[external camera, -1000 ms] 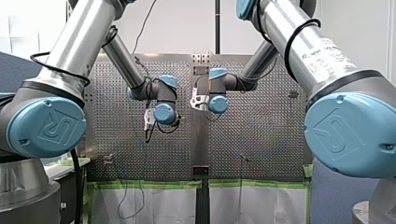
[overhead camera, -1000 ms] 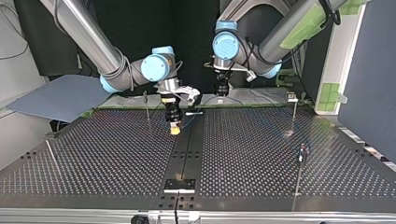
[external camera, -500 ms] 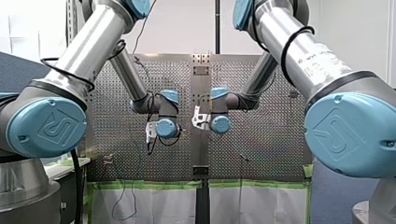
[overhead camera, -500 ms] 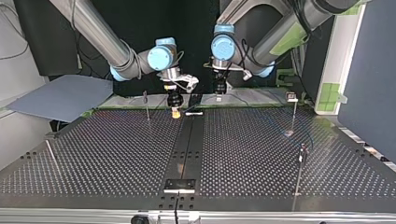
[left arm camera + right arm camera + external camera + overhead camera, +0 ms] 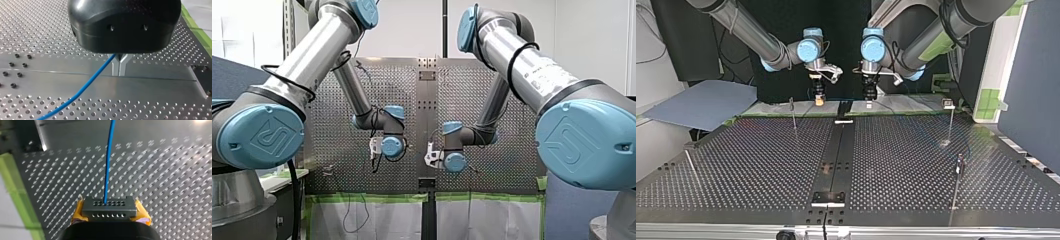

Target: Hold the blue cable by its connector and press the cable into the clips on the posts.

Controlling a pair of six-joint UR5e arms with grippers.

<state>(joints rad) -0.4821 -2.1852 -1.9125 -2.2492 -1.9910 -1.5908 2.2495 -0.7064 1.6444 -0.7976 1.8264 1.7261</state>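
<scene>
Perforated table (image 5: 162, 170), connector (image 5: 109, 207) in right hand (image 5: 110, 213), blue cable (image 5: 108, 165) straight ahead

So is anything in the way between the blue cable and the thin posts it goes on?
Nothing visible does. My right gripper holds the blue cable by its grey rectangular connector, and between it and the thin metal posts the top view shows only bare perforated metal table.

Your left gripper (image 5: 119, 72) pinches the blue cable (image 5: 85, 86) between its metal fingers (image 5: 115, 67), above the perforated table (image 5: 37, 30).
</scene>
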